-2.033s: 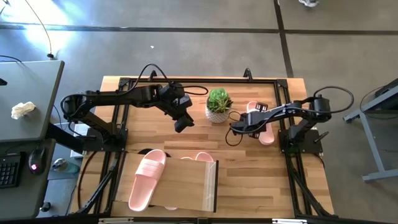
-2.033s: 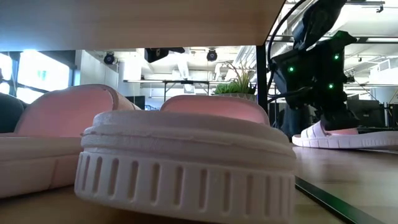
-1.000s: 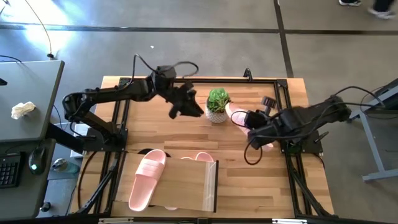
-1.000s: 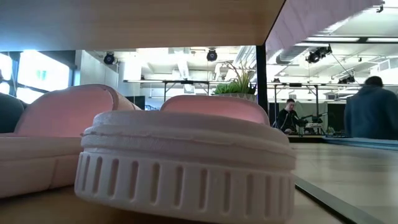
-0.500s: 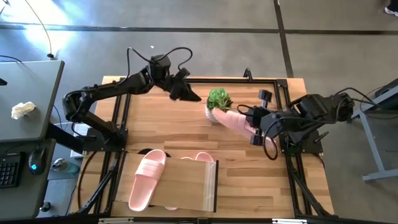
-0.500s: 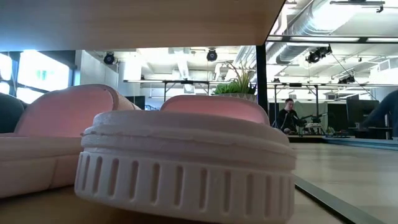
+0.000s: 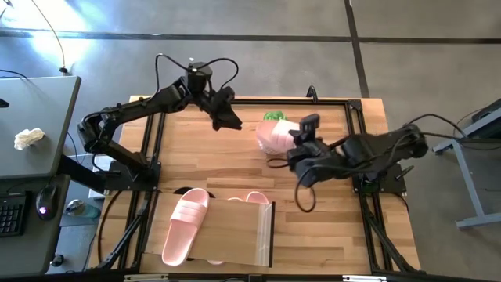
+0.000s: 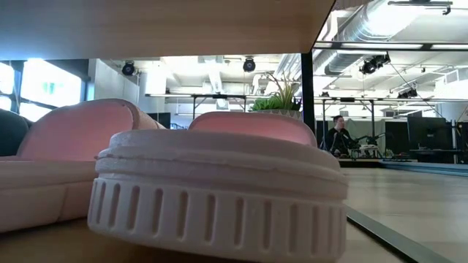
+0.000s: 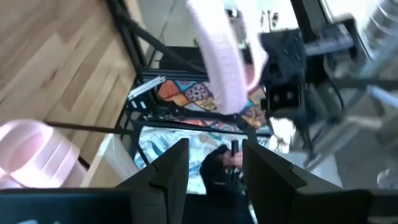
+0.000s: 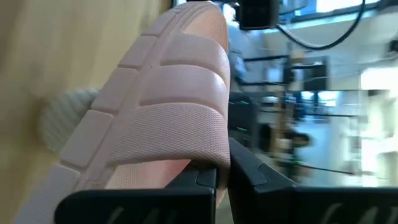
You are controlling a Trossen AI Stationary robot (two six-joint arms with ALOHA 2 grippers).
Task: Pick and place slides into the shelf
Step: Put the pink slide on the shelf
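Right tool (image 7: 291,150) grips a pink slide (image 7: 275,137) above the table (image 7: 235,168).

Pink slide (image 7: 274,136) aloft; others w/ shelf (image 7: 235,233)

Right end effector (image 7: 291,149) clamped tight mid-table; left end effector (image 7: 232,121) parted, raised near the far edge.

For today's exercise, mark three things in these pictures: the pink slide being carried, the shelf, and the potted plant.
carried pink slide (image 10: 177,102), right wrist view, ribbed strap
shelf (image 7: 235,231), high view, bare top panel
potted plant (image 7: 272,116), high view, green leaves
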